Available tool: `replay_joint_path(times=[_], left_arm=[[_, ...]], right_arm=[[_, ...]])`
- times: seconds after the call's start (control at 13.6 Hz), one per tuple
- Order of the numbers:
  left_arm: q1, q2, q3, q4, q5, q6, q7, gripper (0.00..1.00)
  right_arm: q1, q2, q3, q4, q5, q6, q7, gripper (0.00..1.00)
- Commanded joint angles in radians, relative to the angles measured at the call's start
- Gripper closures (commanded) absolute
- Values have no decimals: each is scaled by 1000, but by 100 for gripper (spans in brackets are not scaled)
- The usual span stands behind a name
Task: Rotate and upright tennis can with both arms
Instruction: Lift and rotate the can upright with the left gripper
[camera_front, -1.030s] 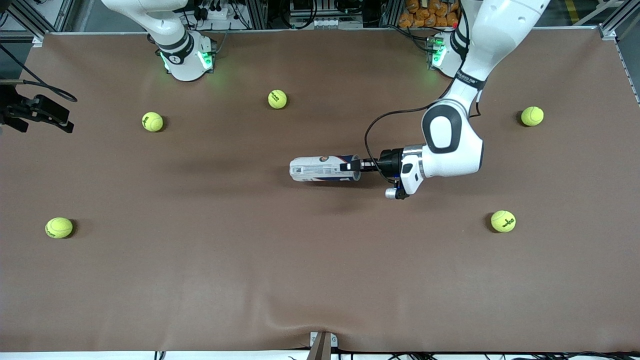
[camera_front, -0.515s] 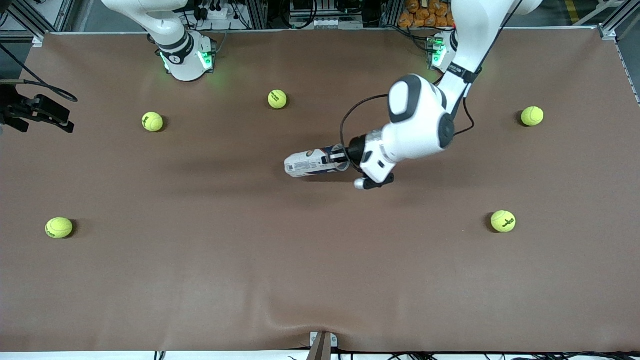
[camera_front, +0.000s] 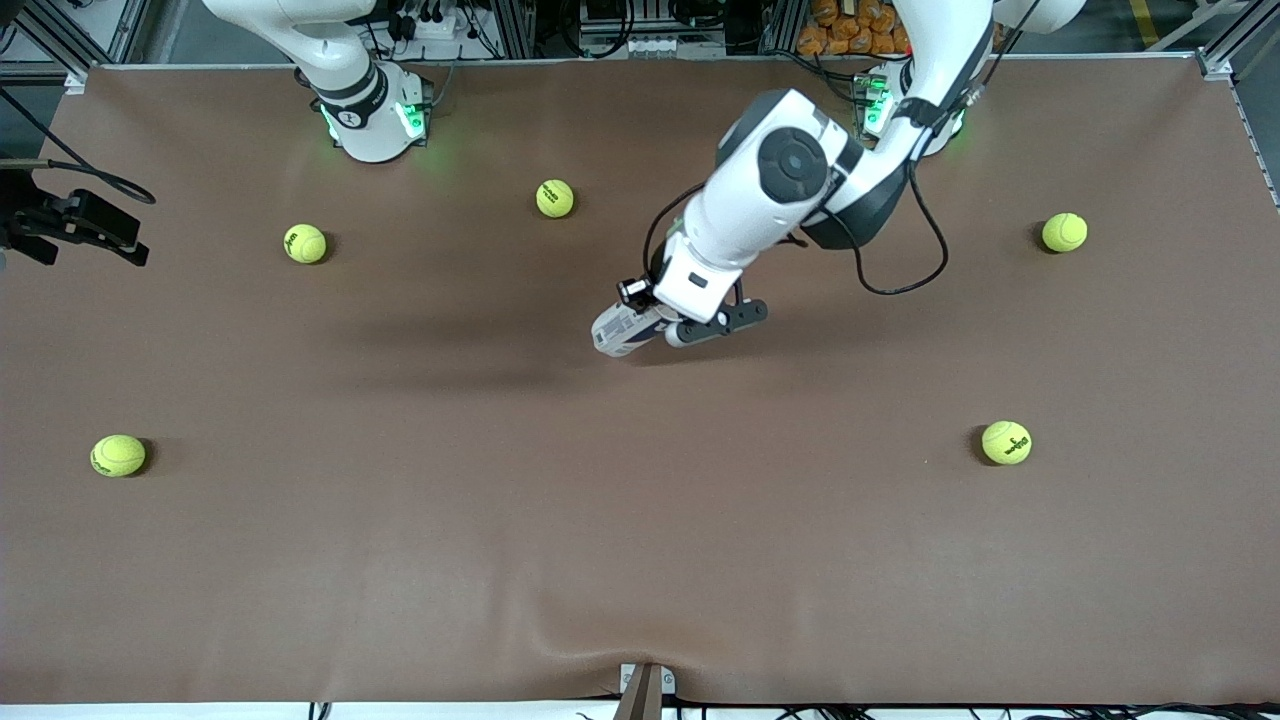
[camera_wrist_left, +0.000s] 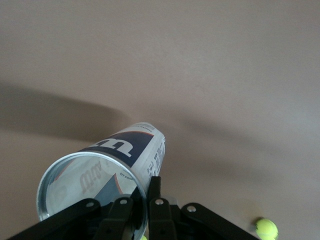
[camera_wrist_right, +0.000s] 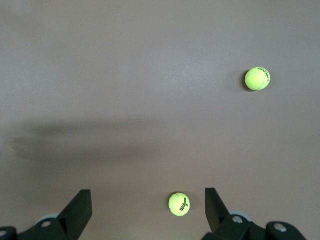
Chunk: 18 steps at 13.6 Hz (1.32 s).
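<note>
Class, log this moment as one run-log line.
left pincer: shut on tennis can rim, tilting it | right pincer: open, waiting | can not upright

Glossy printed tennis can (camera_wrist_left: 131, 150), shiny metal rim; matt brown table cover (camera_front: 400, 560).

This is a robotics lab. Two white arms rise from green-lit bases (camera_front: 375, 115) bolted along one edge of a wide bench (camera_front: 640, 560) covered in brown sheeting. Aluminium framing (camera_front: 60, 40), power strips and bundled cables (camera_front: 620, 35) crowd the edge by the bases, and a camera mount (camera_front: 75, 225) sits at the right arm's end.
</note>
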Motion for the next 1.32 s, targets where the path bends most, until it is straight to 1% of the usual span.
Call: replay_joint_path(times=[0.0,0.07,0.29,0.51,0.66,0.81,1.25], left_arm=[[-46,29,3,87,153,-111,-120,100],[-61,40,3,106,205,-151,-150,100],[-101,83,8,158,302,-235,-218,100],[-143,111,15,169,359,-246,-272,100],[-166,150,15,201,425,-246,-342,100],[-193,175,15,207,491,-246,-402,100],[-195,194,14,207,503,-243,-415,100]], right_arm=[[3,7,-1,11,17,-7,0,0],[4,7,-1,11,17,-5,0,0],[4,8,-1,11,17,-5,0,0],[4,8,1,9,17,-14,0,0],[4,7,1,8,17,-16,0,0],[4,8,1,8,17,-16,0,0],[3,8,1,8,17,-8,0,0]])
